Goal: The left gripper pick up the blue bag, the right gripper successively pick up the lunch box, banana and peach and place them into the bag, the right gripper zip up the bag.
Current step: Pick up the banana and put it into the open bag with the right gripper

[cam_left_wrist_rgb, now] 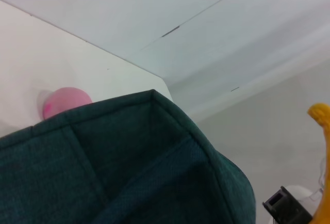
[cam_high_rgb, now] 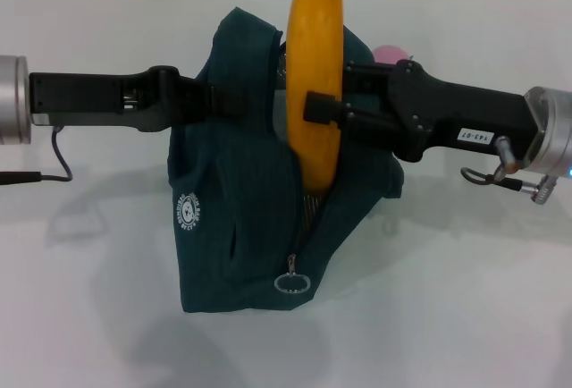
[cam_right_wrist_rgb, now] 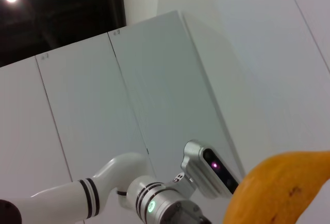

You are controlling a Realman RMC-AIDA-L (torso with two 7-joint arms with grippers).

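The blue bag stands mid-table, its top edge held up by my left gripper, which reaches in from the left and is shut on the fabric. The banana hangs upright, its lower end dipping into the bag's open mouth. My right gripper comes in from the right and is shut across the banana's middle. The peach lies on the table behind the bag. The lunch box is hidden. In the left wrist view I see bag fabric, the peach and the banana's tip. The right wrist view shows the banana.
The zipper's ring pull hangs at the bag's lower front, with a white round logo on its left side. The white table spreads around the bag. A white and silver robot part shows in the right wrist view.
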